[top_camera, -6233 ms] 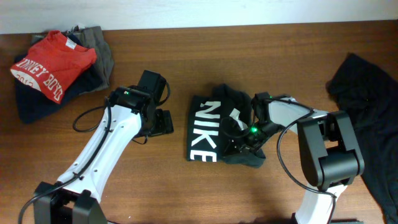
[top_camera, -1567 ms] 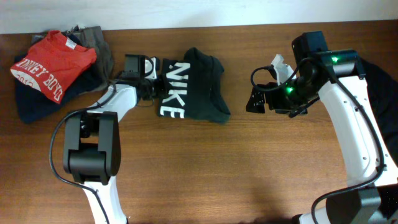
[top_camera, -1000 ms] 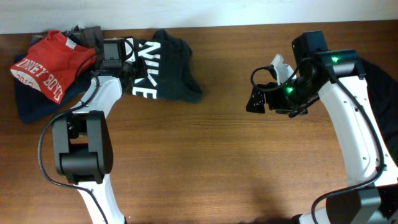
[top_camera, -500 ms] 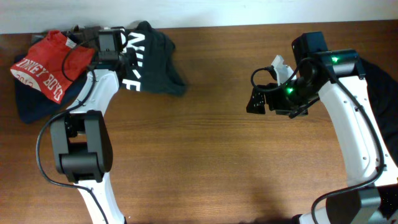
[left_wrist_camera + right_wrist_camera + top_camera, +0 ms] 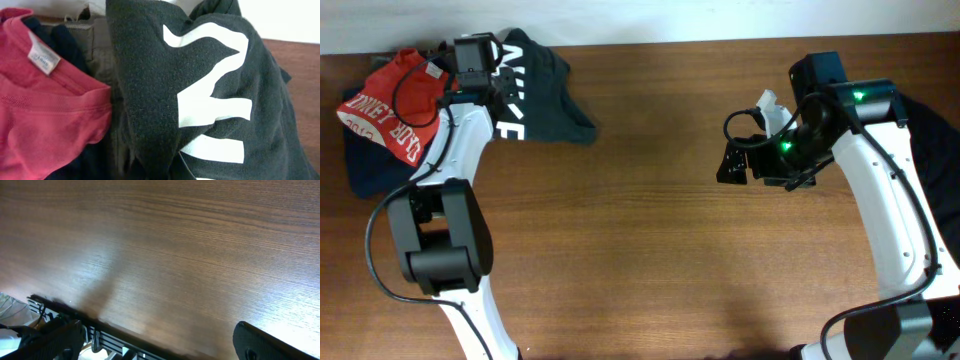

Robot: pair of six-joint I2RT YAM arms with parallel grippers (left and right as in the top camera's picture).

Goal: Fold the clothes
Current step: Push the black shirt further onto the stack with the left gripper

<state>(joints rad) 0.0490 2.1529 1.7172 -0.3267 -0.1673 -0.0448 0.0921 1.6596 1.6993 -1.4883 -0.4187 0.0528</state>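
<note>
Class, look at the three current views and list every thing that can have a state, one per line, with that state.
NIKE shirt: folded bundle, gripped at one edge.
Red shirt: folded, on top.
Navy garment: flat, beneath the red one.
Black garment: crumpled, unfolded, far right.
Left gripper: shut on the NIKE shirt.
Right gripper: open, empty.
</note>
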